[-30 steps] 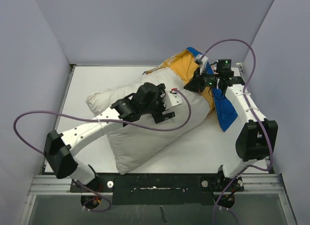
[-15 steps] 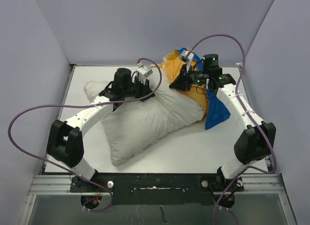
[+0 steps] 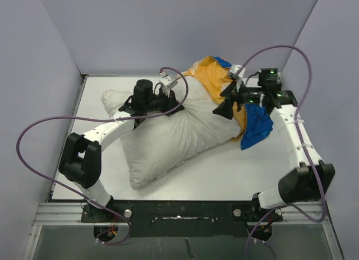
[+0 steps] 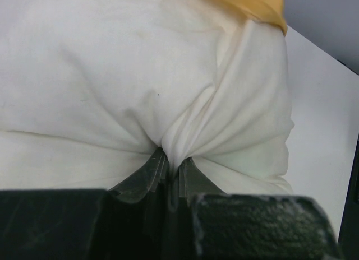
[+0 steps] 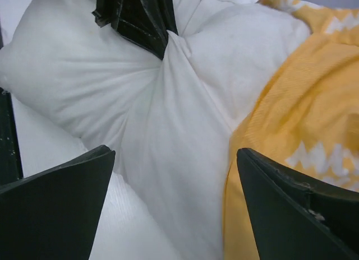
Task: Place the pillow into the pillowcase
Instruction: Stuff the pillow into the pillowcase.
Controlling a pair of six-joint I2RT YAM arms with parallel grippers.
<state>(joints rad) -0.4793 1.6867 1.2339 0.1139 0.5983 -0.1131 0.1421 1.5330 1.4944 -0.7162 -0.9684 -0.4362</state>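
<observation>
The pillow (image 3: 168,134) lies diagonally across the middle of the table (image 3: 247,165). Its far right end is covered by the bunched mustard side of the pillowcase (image 3: 216,83), with a blue flap trailing rightward. The left gripper (image 4: 171,169) is clamped on a pinch of pillow fabric. The right gripper (image 5: 174,156) is spread wide over the case's edge, holding nothing.

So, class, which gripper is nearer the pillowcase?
Right. The right gripper hangs open at the pillowcase's yellow edge; the left gripper pinches the pillow, farther from it.
</observation>
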